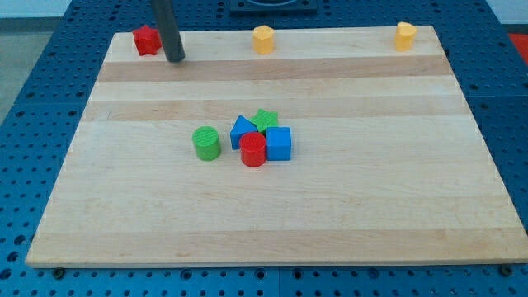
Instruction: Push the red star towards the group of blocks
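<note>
Our tool is a bare rod with nothing to open or close, so it holds nothing; our tip (pixel 176 59) rests on the bench (pixel 346 214) near the view's top left corner. The red star (pixel 147 40) sits just to the view's left of the tip and slightly nearer the top edge, right at the bench's rim. We cannot tell whether tip and star touch.

Further out, well apart toward the middle of the bench, lies the group: a green star (pixel 265 120), a blue triangular block (pixel 242 130), a blue cube (pixel 279 143) and a red cylinder (pixel 253 151), all packed together, with a green cylinder (pixel 206 142) just to their left. Two yellow blocks stand along the top edge, one near the middle (pixel 262 39) and one toward the right (pixel 405 35); their shapes are hard to make out.

The risk, as we judge it, comes from where we stand. The tip is on the group's side of the star, so a push from here would drive the star leftward or off the top edge. We would need to go round behind it first. A glancing contact could also spin the star aside, and a long push might knock the green cylinder or scatter the group.

No containers are in view.
</note>
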### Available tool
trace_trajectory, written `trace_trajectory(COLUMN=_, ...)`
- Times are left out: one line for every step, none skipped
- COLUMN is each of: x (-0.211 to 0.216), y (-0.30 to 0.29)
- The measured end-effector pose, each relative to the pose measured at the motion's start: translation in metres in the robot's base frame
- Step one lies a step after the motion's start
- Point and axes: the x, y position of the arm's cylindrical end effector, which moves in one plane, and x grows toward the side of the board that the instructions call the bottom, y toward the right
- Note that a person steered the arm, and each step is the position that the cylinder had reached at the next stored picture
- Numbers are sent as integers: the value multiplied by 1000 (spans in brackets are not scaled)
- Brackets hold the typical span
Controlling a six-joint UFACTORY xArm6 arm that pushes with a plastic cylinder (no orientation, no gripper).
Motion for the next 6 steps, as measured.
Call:
trace_trajectory(x=-41, y=0)
trace_trajectory(x=-42, y=-5)
trace_trajectory(x=-42, y=-62)
trace_trajectory(x=-32, y=-103)
trace_trajectory(x=-7, y=-104)
trace_trajectory(x=28, y=-92)
